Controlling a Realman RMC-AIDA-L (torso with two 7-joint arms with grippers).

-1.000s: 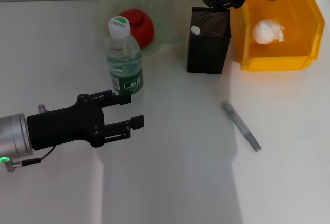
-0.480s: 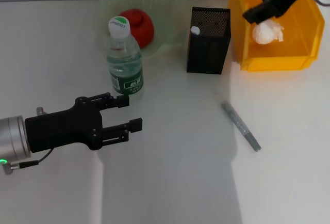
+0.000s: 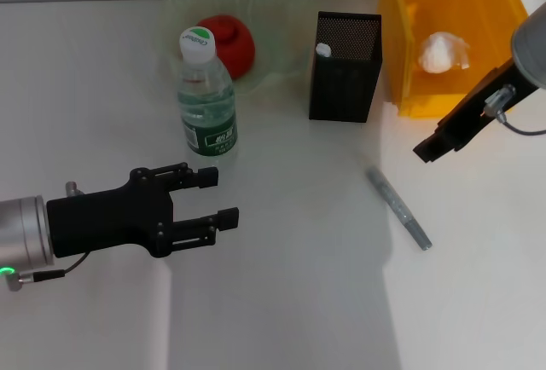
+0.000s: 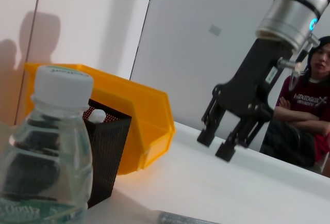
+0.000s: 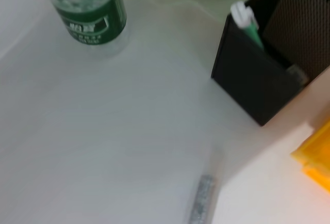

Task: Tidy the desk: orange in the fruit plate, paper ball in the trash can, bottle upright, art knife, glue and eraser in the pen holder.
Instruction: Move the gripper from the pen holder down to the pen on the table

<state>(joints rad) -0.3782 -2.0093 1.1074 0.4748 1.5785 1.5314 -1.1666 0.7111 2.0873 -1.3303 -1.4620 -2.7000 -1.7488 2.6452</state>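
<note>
Right pincer (image 3: 429,150) released, empty, above art knife (image 3: 399,209) on tabletop (image 3: 281,302); left pincer (image 3: 217,196) released nr upright bottle (image 3: 206,97).

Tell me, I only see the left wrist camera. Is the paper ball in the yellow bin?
Observer: Yes, the head view shows the paper ball lying inside the yellow bin.
Operator: Is anything red around?
Observer: A red-orange fruit sits in the pale green plate behind the bottle.
Operator: What's that grey thing at the bottom of my picture?
Observer: The art knife, lying flat on the desk, in front of the pen holder. The right gripper hangs just above it, beside the bin.
</note>
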